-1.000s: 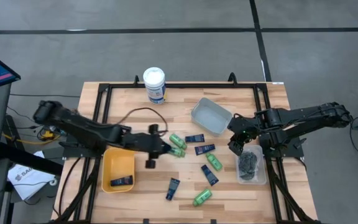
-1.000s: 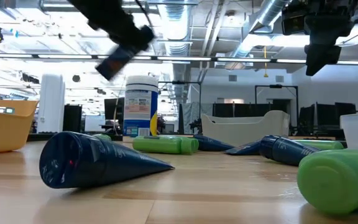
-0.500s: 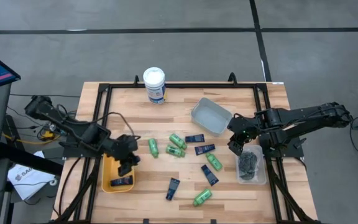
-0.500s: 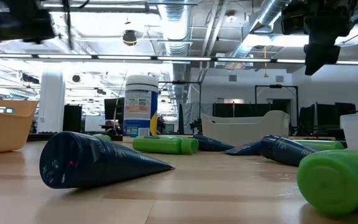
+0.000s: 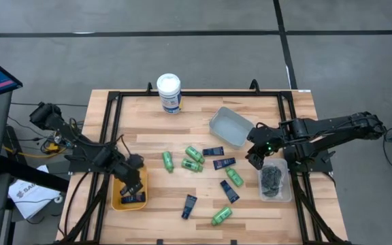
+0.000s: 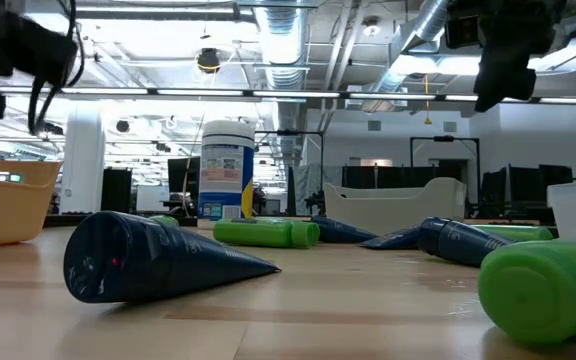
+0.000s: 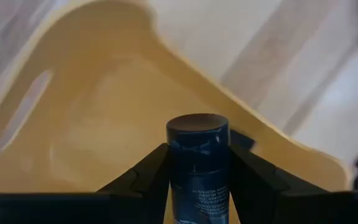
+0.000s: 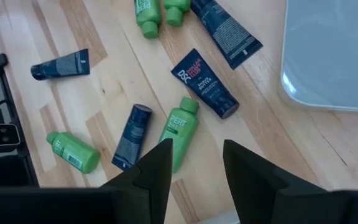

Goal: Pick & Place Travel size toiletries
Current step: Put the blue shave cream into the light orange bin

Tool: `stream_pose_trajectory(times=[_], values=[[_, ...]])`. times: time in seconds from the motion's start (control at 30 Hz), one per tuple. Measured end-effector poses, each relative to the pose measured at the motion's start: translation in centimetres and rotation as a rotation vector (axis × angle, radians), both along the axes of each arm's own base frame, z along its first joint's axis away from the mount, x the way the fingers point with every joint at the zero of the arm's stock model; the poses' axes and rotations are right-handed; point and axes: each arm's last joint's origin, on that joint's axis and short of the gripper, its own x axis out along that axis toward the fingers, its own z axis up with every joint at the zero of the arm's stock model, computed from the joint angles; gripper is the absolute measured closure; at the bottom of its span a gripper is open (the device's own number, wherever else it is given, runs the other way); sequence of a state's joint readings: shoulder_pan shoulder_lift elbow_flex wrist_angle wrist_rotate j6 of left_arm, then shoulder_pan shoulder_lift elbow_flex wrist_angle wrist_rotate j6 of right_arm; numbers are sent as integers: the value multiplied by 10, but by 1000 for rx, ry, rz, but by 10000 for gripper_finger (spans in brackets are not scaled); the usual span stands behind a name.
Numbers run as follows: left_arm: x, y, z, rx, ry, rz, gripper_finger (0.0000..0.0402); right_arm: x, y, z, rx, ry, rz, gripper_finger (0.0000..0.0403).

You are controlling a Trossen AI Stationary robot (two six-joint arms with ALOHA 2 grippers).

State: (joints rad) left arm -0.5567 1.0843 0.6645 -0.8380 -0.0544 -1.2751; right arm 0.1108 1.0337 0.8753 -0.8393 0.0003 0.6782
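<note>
My left gripper (image 5: pixel 133 180) hangs over the yellow bin (image 5: pixel 119 178) at the table's near left, shut on a dark navy tube (image 7: pixel 197 162). Another navy tube (image 5: pixel 133 199) lies in that bin. Green bottles (image 5: pixel 167 161) (image 5: pixel 194 154) (image 5: pixel 221 216) and navy tubes (image 5: pixel 213 151) (image 5: pixel 189 205) lie flat on the middle of the table. My right gripper (image 5: pixel 256 155) (image 8: pixel 196 168) hovers open at the right, above a green bottle (image 8: pixel 178 134), with nothing between its fingers. Dark grey mesh pads fill a clear bin (image 5: pixel 273 180) beside it. My left gripper pinches the navy tube's body (image 7: pixel 197 183) between its two fingers. The tube lies along the fingers, and its round cap end (image 7: pixel 197 127) sticks out past the fingertips. The fingers point steeply down from above. The tube hangs clear above the bin's floor (image 7: pixel 104 124).
A tall white canister (image 5: pixel 169 93) stands at the far edge. An opaque grey bin (image 5: pixel 231 126) lies tilted at the far right of the middle. A black frame (image 5: pixel 107 129) rims the wooden table. A cable (image 5: pixel 148 126) loops over the left half.
My left gripper has carried the navy tube from the middle of the table toward the left and near edges, sinking over the yellow bin. It has rolled and tipped from slanting to steeply downward. A green bottle that the arm covered now shows.
</note>
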Motion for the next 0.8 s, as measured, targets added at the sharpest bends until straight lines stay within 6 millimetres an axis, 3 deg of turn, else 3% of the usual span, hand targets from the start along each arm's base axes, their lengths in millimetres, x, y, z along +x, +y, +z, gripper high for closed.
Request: stream_pose_trajectory(times=[0.23,0.8], values=[[-5,3,-14,-26,51,158,262,1,0,1,12,-9,-16,265],[2,0,-12,-49,-42,185,233,1,0,1,12,-9,-17,230]])
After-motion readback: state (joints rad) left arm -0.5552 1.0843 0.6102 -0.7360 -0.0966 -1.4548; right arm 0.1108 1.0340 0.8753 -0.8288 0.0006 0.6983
